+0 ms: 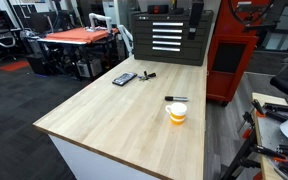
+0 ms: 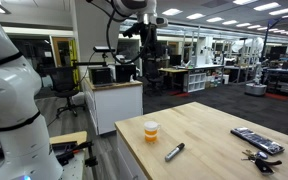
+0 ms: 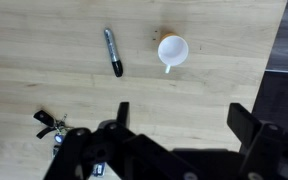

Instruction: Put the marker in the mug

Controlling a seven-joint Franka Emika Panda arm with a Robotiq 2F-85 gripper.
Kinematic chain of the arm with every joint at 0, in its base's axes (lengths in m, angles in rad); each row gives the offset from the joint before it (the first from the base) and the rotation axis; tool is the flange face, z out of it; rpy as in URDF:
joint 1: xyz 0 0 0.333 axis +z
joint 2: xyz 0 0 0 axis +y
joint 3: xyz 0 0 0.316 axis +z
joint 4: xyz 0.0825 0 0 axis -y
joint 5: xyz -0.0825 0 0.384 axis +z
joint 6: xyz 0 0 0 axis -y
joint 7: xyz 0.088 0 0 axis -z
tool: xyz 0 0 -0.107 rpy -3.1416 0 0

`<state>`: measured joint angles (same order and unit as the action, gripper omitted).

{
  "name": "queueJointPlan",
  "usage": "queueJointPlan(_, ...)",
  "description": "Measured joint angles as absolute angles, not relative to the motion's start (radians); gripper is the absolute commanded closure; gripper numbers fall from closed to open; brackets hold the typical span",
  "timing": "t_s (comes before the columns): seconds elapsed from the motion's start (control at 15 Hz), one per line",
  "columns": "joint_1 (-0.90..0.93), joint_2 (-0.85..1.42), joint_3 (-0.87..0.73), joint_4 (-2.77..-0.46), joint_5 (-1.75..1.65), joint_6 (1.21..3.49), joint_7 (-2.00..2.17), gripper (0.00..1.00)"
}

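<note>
The marker (image 3: 113, 51) lies flat on the tabletop (image 1: 104, 120), close to one long edge and toward the corner where the mug (image 3: 171, 50) stands. The two are near each other but apart, with bare wood between them. In an exterior view the marker (image 1: 176, 98) sits just past the mug (image 1: 177, 112), the mug being closer to the near corner.

In the wrist view the marker's long axis runs almost straight up and down the picture, dark end lower, paler end upper. That puts it roughly square to the line on which the jaws close.

The gripper (image 3: 177, 108) hangs well above the table with its jaws spread wide and nothing between them. From its centre, the marker lies ahead and off to the picture's left, while the mug lies nearly straight ahead. I judge the coming move to need a sideways shift over the marker, then a descent, with little or no wrist turn. A flat dark device (image 1: 124, 78) lies well away, toward the opposite edge.
</note>
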<state>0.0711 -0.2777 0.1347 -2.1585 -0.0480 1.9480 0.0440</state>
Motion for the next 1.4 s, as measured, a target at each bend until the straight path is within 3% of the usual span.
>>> queueJointPlan(1.07, 0.058, -0.272, 0.071, -2.270, -0.125, 2.053, -0.026, 0.00)
queueJointPlan(1.4, 0.037, -0.236, 0.027, -2.328, -0.164, 2.222, -0.097, 0.00)
